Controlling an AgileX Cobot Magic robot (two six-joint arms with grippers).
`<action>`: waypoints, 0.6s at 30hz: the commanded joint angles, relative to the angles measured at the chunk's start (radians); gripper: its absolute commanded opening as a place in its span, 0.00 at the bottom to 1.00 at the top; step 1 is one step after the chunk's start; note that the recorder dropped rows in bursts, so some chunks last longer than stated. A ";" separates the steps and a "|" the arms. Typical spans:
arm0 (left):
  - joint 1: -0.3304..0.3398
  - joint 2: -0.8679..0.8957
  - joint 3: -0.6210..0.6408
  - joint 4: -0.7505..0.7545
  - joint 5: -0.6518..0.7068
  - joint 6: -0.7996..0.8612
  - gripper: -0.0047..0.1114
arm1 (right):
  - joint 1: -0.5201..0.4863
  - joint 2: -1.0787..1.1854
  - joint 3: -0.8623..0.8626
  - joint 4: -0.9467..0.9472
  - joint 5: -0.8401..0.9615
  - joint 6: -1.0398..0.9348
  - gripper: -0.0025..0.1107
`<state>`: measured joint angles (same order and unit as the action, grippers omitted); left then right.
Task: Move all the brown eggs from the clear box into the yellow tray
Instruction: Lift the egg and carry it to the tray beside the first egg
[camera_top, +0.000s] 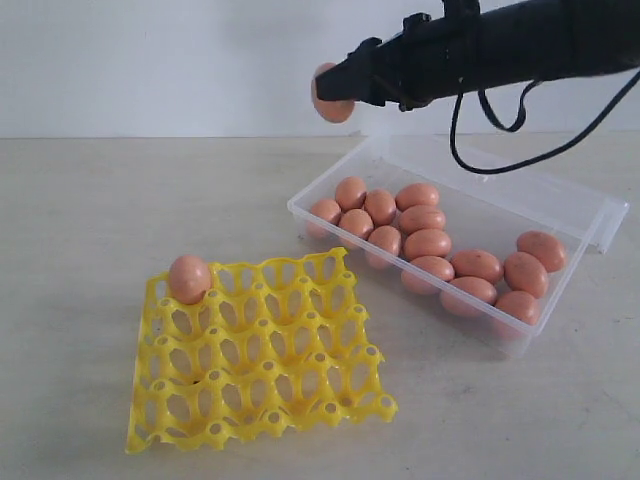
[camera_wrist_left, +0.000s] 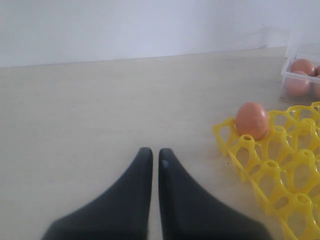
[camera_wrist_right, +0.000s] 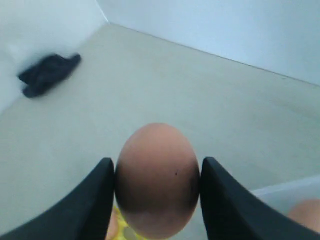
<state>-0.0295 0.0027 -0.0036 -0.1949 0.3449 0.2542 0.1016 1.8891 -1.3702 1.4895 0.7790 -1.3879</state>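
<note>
My right gripper (camera_top: 335, 95) is shut on one brown egg (camera_top: 330, 108) and holds it in the air, beyond the clear box's left end. In the right wrist view that egg (camera_wrist_right: 157, 185) fills the gap between both black fingers (camera_wrist_right: 95, 200). The clear box (camera_top: 484, 222) lies open on the right with several brown eggs (camera_top: 428, 243) in it. The yellow tray (camera_top: 270, 370) lies front left, with one egg (camera_top: 189, 278) in its far left corner cup. My left gripper (camera_wrist_left: 155, 152) is shut and empty over bare table, left of the tray (camera_wrist_left: 285, 175) and its egg (camera_wrist_left: 252, 119).
The box's clear lid (camera_top: 520, 180) lies folded back behind it. A black cable (camera_top: 500, 150) hangs from the right arm over the box. The table is pale, with a white wall behind. A dark shape (camera_wrist_right: 47, 74) shows far off in the right wrist view.
</note>
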 joint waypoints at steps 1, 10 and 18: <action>-0.004 -0.003 0.004 0.001 -0.004 0.001 0.08 | 0.009 -0.027 0.157 0.255 0.152 -0.234 0.02; -0.004 -0.003 0.004 0.001 -0.006 0.001 0.08 | 0.234 -0.027 0.309 0.255 -0.042 -0.600 0.02; -0.004 -0.003 0.004 0.001 -0.004 0.001 0.08 | 0.350 0.080 0.228 0.255 -0.235 -0.743 0.02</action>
<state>-0.0295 0.0027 -0.0036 -0.1949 0.3449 0.2542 0.4457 1.9197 -1.1100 1.7339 0.5661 -2.1122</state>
